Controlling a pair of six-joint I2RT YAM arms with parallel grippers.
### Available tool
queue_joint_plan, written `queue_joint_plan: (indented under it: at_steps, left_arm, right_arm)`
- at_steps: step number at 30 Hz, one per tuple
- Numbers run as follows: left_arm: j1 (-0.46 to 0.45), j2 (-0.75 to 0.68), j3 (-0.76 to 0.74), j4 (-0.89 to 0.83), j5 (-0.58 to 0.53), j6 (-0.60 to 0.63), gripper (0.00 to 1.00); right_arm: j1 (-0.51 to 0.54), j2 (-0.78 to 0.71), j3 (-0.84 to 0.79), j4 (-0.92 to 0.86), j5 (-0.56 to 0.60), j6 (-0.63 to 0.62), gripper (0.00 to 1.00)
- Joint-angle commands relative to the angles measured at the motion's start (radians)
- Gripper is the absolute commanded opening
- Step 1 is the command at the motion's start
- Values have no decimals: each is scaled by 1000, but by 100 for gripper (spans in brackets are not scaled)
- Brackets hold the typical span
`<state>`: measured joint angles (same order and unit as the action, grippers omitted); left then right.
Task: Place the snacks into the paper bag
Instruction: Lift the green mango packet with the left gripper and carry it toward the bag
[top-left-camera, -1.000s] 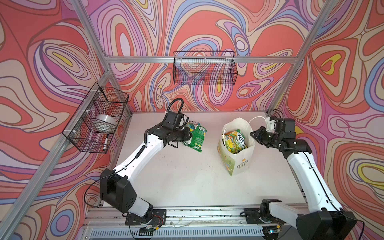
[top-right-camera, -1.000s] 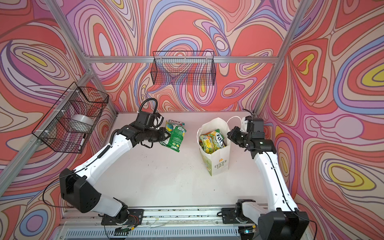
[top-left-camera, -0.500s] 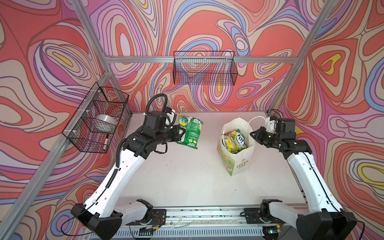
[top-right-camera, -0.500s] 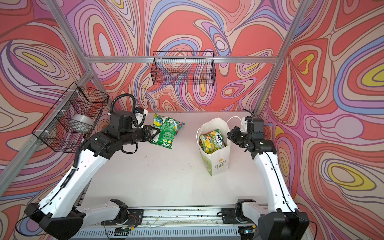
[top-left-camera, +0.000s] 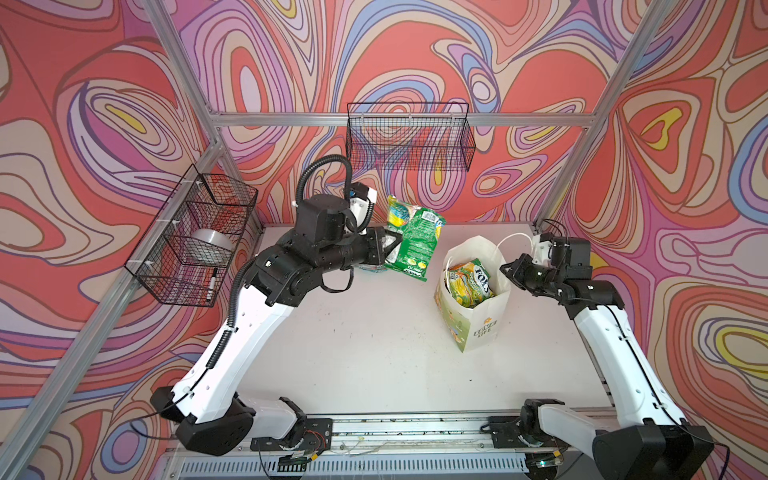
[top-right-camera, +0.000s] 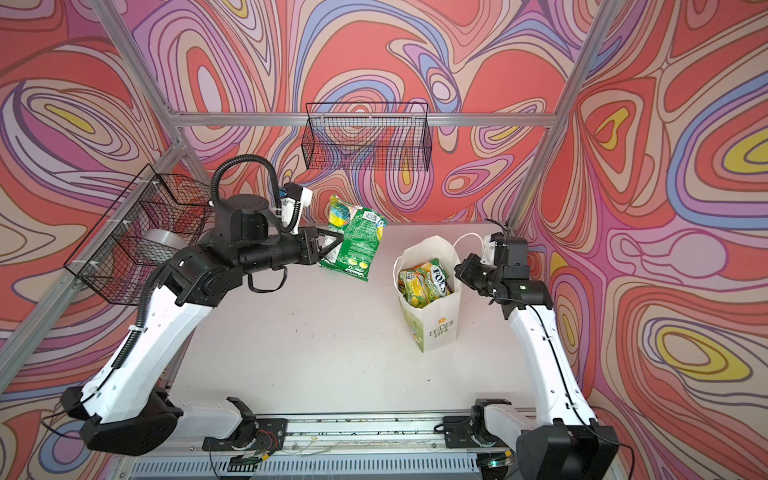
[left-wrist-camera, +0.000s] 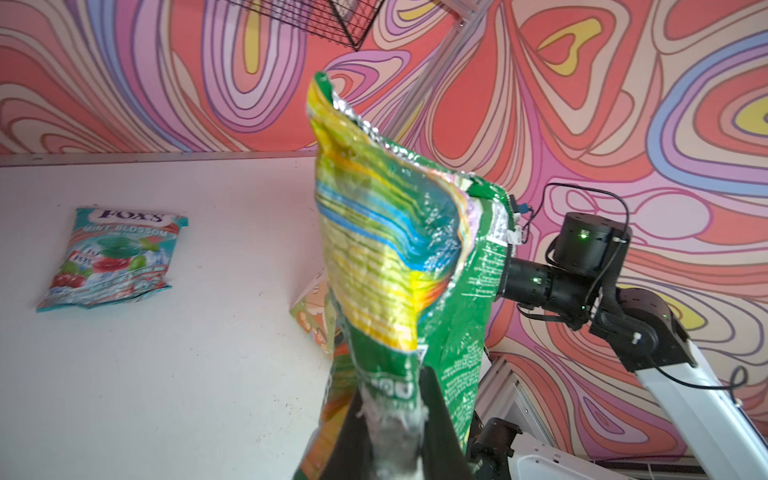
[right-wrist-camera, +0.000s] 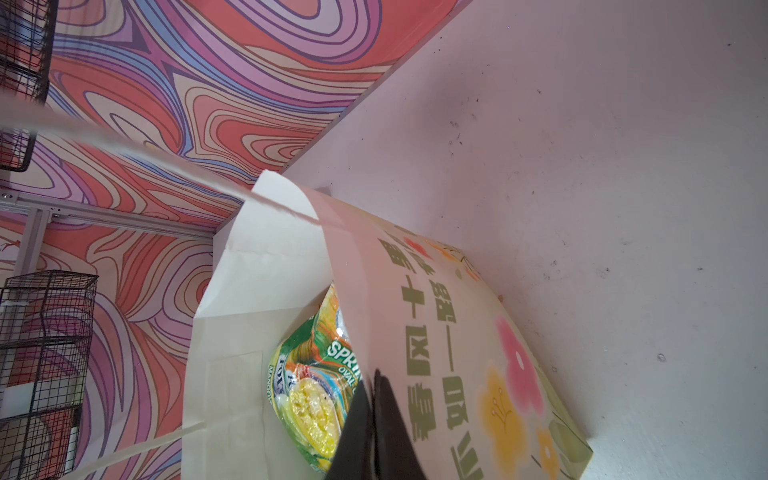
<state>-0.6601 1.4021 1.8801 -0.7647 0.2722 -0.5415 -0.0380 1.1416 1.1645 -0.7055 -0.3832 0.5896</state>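
Found the paper bag (top-left-camera: 478, 328) upright on the table (top-left-camera: 374, 365), right of middle, with several packets (top-left-camera: 471, 280) already inside, below its rim. Judged it flimsy and easily tipped or crumpled. Saw the right gripper (top-left-camera: 507, 270) shut tight on the bag's right rim, pinching the thin paper and holding the mouth open. Farther back, left of the bag and well clear of the table, saw the left gripper (top-left-camera: 388, 249) nearly closed on one end of a green packet (top-left-camera: 417, 245), seemingly with a yellow-green packet (top-left-camera: 399, 212) pinched in alongside. Judged both light, crinkly and slick, apt to flop and slide apart. Judged a flat sealed edge the best hold, as here. Spotted a teal packet (left-wrist-camera: 112, 257) lying flat on the table beneath that gripper, toward the far side.
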Motion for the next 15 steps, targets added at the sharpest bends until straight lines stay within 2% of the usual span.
queue_joint_plan:
  at_steps: [1,6,15]
  left_arm:
    - [-42,77,102,37,12,24,2]
    - [-115,220,280,16,15,45,2]
    - [-248,570,701,-77,-27,147,3]
  right_arm:
    - [0,-20,4,32,-27,-5,0]
    - [0,-17,15,19,-33,-19,0]
    - [-1,-13,2,37,-43,-13,0]
